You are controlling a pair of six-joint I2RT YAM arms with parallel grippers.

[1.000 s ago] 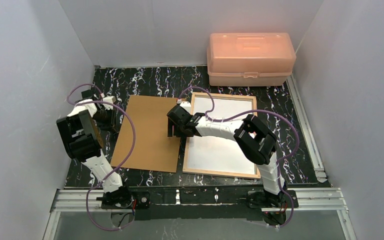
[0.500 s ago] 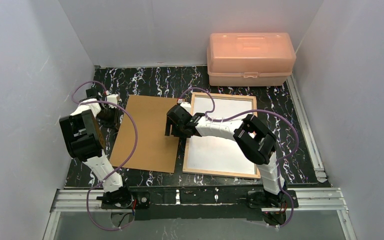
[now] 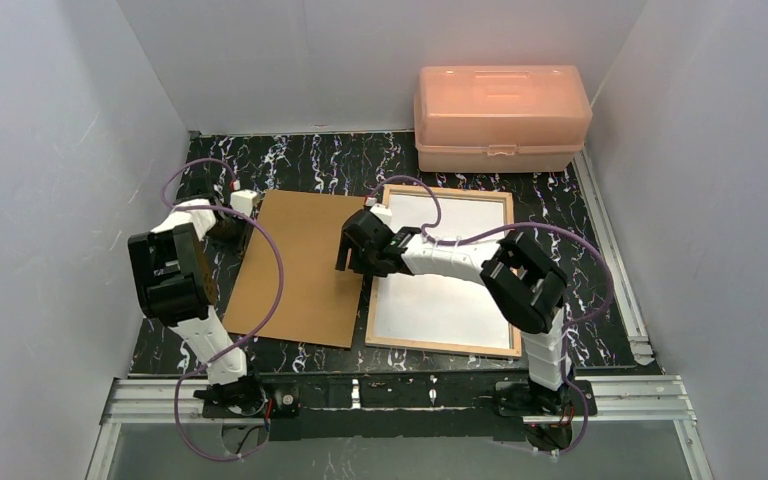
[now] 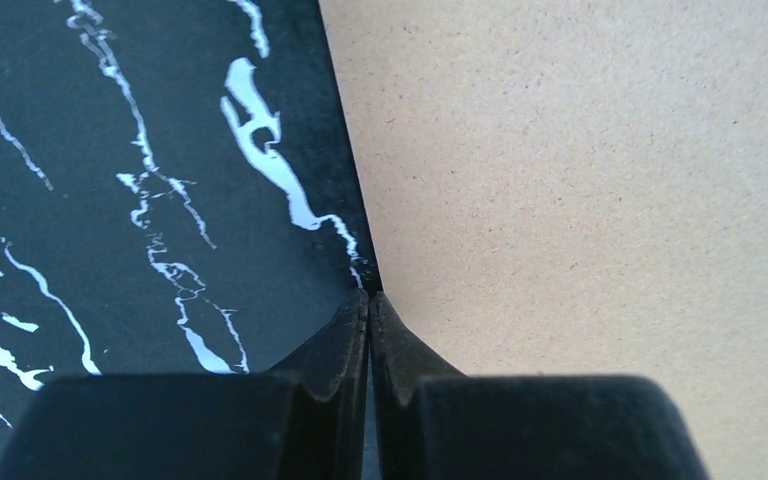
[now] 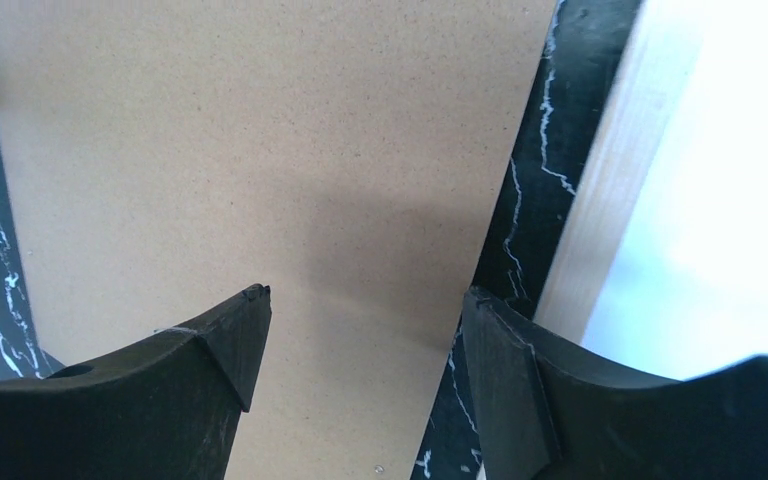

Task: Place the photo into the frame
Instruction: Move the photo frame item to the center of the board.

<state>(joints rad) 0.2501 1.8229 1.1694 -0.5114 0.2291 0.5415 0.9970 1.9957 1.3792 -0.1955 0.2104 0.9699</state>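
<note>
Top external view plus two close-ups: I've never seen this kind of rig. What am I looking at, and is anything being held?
A left arm and a right arm, both robotic, are bolted at the near edge of the table. The wide picture comes from a fixed camera above and behind them. Each close-up comes from a camera on one wrist, looking past its own black fingers. On the black marbled table lie a brown board, a wood-rimmed frame with plain white inside, and, at the back, a pink plastic box. No printed photo is visible. The left gripper is shut at the board's left edge, apparently holding nothing. The right gripper is open, straddling the board's right edge beside the frame, holding nothing.
</note>
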